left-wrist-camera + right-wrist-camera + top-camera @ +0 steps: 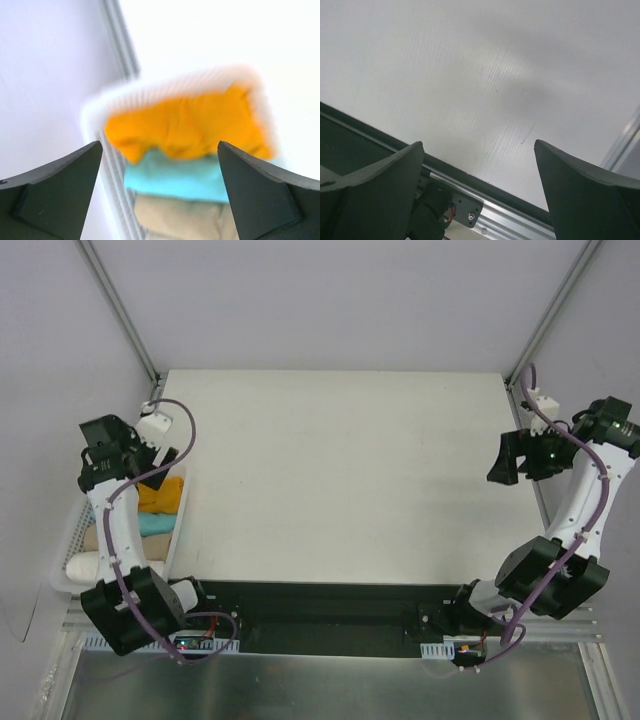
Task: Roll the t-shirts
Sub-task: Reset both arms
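My left claw (160, 150) hangs wide open and empty over a white slatted basket (68, 535) at the nine o'clock edge of the table (340, 470). The mustard-orange t-shirt (185, 127) lies bundled in that basket, at its twelve o'clock end, below the claw and clear of its fingers. Just toward six o'clock from it lies a teal bundle (175, 177), then a beige bundle (180, 217). My right claw (479, 145) is also spread wide and holds nothing. It hovers above bare white table at three o'clock, near a metal rail (485, 200) on the table's right edge.
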`<control>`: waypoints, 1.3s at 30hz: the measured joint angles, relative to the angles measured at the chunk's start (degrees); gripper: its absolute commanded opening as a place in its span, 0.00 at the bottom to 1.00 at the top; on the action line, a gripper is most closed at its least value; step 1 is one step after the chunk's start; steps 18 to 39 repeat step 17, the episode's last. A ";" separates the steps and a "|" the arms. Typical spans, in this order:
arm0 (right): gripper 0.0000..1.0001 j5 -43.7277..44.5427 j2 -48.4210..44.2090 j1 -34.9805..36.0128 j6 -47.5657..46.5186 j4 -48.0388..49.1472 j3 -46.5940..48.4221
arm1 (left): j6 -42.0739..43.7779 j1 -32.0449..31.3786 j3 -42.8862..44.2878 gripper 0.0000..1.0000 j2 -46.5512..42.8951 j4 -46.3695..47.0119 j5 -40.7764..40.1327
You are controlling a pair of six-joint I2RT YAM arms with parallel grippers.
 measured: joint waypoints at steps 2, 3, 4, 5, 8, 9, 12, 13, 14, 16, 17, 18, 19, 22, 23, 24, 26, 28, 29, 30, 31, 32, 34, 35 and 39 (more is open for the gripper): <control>0.96 -0.48 0.39 0.76 3.15 0.17 6.45 | -2.75 -5.92 3.15 0.99 -3.85 -1.81 2.54; 0.96 -0.44 0.68 1.36 5.27 0.33 9.33 | -4.50 -9.14 5.03 0.99 -5.03 -2.62 3.56; 0.96 -0.33 0.87 1.97 7.30 0.52 11.15 | -6.54 -12.22 6.93 0.99 -5.64 -3.23 4.81; 0.96 0.42 1.07 3.17 10.47 0.66 13.09 | -8.66 -15.10 9.03 0.99 -5.77 -3.98 6.08; 0.96 3.76 1.86 7.28 16.96 0.92 16.20 | -16.79 -22.16 16.02 0.99 -3.78 -6.64 9.62; 0.96 5.14 2.14 8.70 18.69 1.33 16.92 | -18.99 -23.67 17.77 0.99 -2.86 -6.88 10.95; 0.96 9.25 2.73 13.44 23.52 3.67 19.02 | -26.14 -28.85 23.45 0.99 0.94 -8.04 14.86; 0.96 10.75 2.89 15.13 25.09 4.44 20.04 | -28.15 -30.49 24.90 0.99 2.27 -8.24 16.00; 0.96 12.22 2.99 16.74 26.73 5.38 21.00 | -29.77 -32.13 26.23 0.99 3.56 -8.57 17.25; 0.96 14.82 2.99 19.80 29.46 7.52 22.47 | -32.24 -34.67 27.89 0.99 5.79 -8.90 18.99; 0.96 15.65 2.89 20.92 30.25 8.26 22.71 | -33.27 -36.00 28.68 0.99 6.93 -9.18 19.74; 0.96 15.65 2.89 20.92 30.25 8.26 22.71 | -33.27 -36.00 28.68 0.99 6.93 -9.18 19.74; 0.96 15.65 2.89 20.92 30.25 8.26 22.71 | -33.27 -36.00 28.68 0.99 6.93 -9.18 19.74; 0.96 15.65 2.89 20.92 30.25 8.26 22.71 | -33.27 -36.00 28.68 0.99 6.93 -9.18 19.74; 0.96 15.65 2.89 20.92 30.25 8.26 22.71 | -33.27 -36.00 28.68 0.99 6.93 -9.18 19.74; 0.96 15.65 2.89 20.92 30.25 8.26 22.71 | -33.27 -36.00 28.68 0.99 6.93 -9.18 19.74; 0.96 15.65 2.89 20.92 30.25 8.26 22.71 | -33.27 -36.00 28.68 0.99 6.93 -9.18 19.74; 0.96 15.65 2.89 20.92 30.25 8.26 22.71 | -33.27 -36.00 28.68 0.99 6.93 -9.18 19.74; 0.96 15.65 2.89 20.92 30.25 8.26 22.71 | -33.27 -36.00 28.68 0.99 6.93 -9.18 19.74; 0.96 15.65 2.89 20.92 30.25 8.26 22.71 | -33.27 -36.00 28.68 0.99 6.93 -9.18 19.74; 0.96 15.65 2.89 20.92 30.25 8.26 22.71 | -33.27 -36.00 28.68 0.99 6.93 -9.18 19.74; 0.96 15.65 2.89 20.92 30.25 8.26 22.71 | -33.27 -36.00 28.68 0.99 6.93 -9.18 19.74; 0.96 15.65 2.89 20.92 30.25 8.26 22.71 | -33.27 -36.00 28.68 0.99 6.93 -9.18 19.74; 0.96 15.65 2.89 20.92 30.25 8.26 22.71 | -33.27 -36.00 28.68 0.99 6.93 -9.18 19.74; 0.96 15.65 2.89 20.92 30.25 8.26 22.71 | -33.27 -36.00 28.68 0.99 6.93 -9.18 19.74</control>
